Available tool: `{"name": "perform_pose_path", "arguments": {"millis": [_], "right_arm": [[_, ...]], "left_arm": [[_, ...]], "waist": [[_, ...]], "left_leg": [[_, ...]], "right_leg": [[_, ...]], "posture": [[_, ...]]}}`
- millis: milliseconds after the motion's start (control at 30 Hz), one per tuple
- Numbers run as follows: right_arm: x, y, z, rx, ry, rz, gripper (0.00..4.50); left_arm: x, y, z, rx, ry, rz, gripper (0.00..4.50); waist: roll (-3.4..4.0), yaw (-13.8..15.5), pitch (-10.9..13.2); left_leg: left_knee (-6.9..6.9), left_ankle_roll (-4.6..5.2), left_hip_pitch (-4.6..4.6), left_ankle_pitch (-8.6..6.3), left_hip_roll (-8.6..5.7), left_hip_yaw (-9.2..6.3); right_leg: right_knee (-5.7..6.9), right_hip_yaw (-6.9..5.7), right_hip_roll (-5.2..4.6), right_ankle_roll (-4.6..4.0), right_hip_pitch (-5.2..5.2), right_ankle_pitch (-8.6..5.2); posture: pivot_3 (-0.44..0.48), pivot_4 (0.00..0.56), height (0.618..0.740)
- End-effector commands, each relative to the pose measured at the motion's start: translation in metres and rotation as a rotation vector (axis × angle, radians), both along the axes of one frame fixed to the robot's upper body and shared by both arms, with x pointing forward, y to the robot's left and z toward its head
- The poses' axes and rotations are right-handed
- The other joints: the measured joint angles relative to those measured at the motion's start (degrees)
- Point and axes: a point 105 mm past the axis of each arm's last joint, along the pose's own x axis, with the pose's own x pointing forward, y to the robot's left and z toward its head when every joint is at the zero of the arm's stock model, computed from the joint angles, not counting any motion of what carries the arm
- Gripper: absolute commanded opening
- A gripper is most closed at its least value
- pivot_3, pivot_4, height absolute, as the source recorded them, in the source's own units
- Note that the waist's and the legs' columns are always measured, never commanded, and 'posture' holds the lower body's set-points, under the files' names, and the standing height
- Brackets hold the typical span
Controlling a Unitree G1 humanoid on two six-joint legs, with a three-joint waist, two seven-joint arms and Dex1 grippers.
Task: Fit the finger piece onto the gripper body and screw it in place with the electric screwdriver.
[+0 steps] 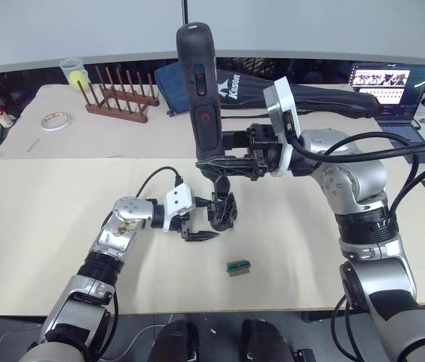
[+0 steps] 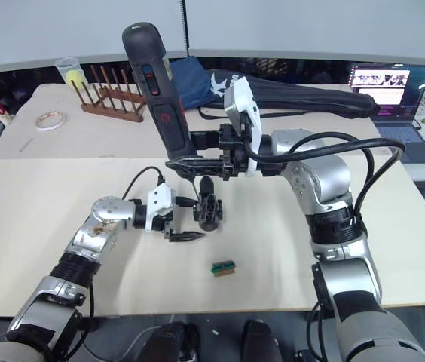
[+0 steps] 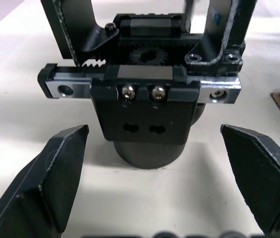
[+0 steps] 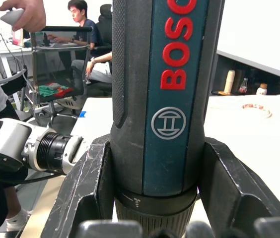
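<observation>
The electric screwdriver [image 1: 200, 90] stands upright, bit pointing down, with my right gripper [image 1: 226, 161] shut around its lower barrel [image 4: 167, 99]. Just below its tip the gripper body [image 1: 222, 211] sits on the table. In the left wrist view the body [image 3: 147, 104] shows a plate with two screw heads, and two black uprights rise from it. I cannot single out the finger piece among them. My left gripper [image 1: 197, 231] lies low on the table at the body's left. It is open, with its fingertips [image 3: 63, 163] on either side of the body's rounded base, apart from it.
A small green-and-brown block [image 1: 238, 267] lies toward the front edge. At the back are a wooden peg rack [image 1: 122, 98], a tape roll [image 1: 56, 121], a cup [image 1: 73, 72], a long black bag [image 1: 318, 94] and a laptop [image 1: 382, 83]. People [image 4: 83, 29] sit in the background.
</observation>
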Motion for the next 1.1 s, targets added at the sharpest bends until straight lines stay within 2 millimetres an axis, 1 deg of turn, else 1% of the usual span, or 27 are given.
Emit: {"name": "perform_pose_path", "arguments": {"millis": [33, 433, 767, 1100], "right_arm": [[-0.009, 0.000, 0.015, 0.032, -0.091, 0.028, 1.97], [-0.009, 0.003, 0.015, 0.034, -0.087, 0.029, 1.97], [-0.007, 0.001, 0.004, 0.012, -0.092, 0.029, 1.97], [-0.010, -0.001, 0.013, 0.027, -0.110, 0.032, 1.97]], "left_arm": [[0.003, -0.002, 0.011, -0.018, -0.033, -0.008, 4.50], [0.002, -0.002, 0.011, -0.021, -0.036, -0.006, 4.50], [0.002, -0.002, 0.010, -0.019, -0.038, -0.004, 4.50], [0.004, -0.001, 0.010, -0.018, -0.041, -0.002, 4.50]], "waist": [[0.00, -0.01, 0.00], [0.00, 0.02, 0.00], [0.00, 0.01, 0.00], [0.00, 0.01, 0.00]], "left_leg": [[0.00, 0.00, 0.00, 0.00, 0.00, 0.00], [0.00, 0.00, 0.00, 0.00, 0.00, 0.00], [0.00, 0.00, 0.00, 0.00, 0.00, 0.00], [0.00, 0.00, 0.00, 0.01, 0.00, 0.00]], "right_leg": [[0.00, 0.00, 0.00, 0.00, 0.00, 0.00], [0.00, 0.00, 0.00, 0.00, 0.00, 0.00], [0.00, 0.00, 0.00, 0.00, 0.00, 0.00], [0.00, 0.00, 0.00, 0.00, 0.00, 0.00]], "posture": [[0.000, 0.150, 0.740], [0.000, 0.150, 0.740], [0.000, 0.150, 0.740], [0.000, 0.150, 0.740]]}}
